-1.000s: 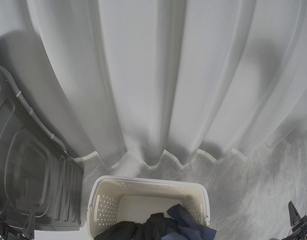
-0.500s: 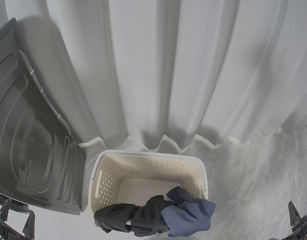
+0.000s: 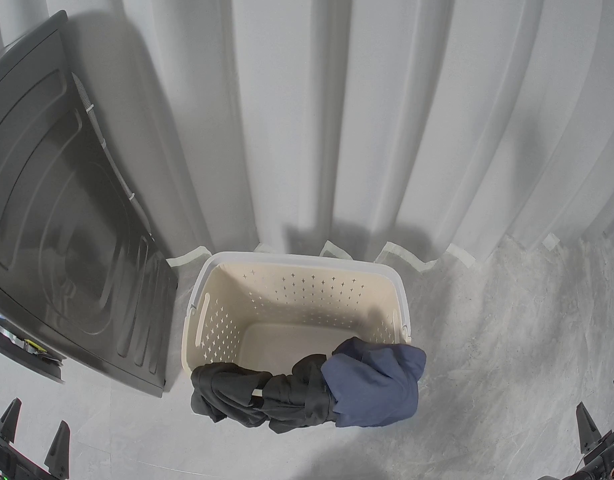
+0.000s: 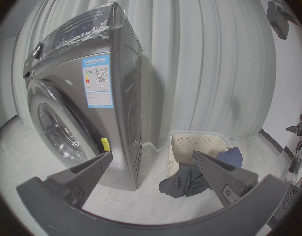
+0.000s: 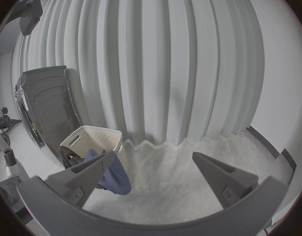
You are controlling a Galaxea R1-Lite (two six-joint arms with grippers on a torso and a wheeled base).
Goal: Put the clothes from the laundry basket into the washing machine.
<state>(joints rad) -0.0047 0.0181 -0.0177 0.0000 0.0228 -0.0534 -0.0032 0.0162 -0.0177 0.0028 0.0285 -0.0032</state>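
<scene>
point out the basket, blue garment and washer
basket (image 3: 300,258) head view, far rim
blue garment (image 3: 374,385) head view, middle of the part draped over the near rim
washer (image 4: 103,120) left wrist view, front panel beside the door

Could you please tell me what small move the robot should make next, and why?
Probably keep backing the base away from the basket, both pincers held still: the base is already rolling back, both pincers are open and empty, and the black garment hangs over the near rim of the laundry basket on the left, beside the blue garment.
</scene>
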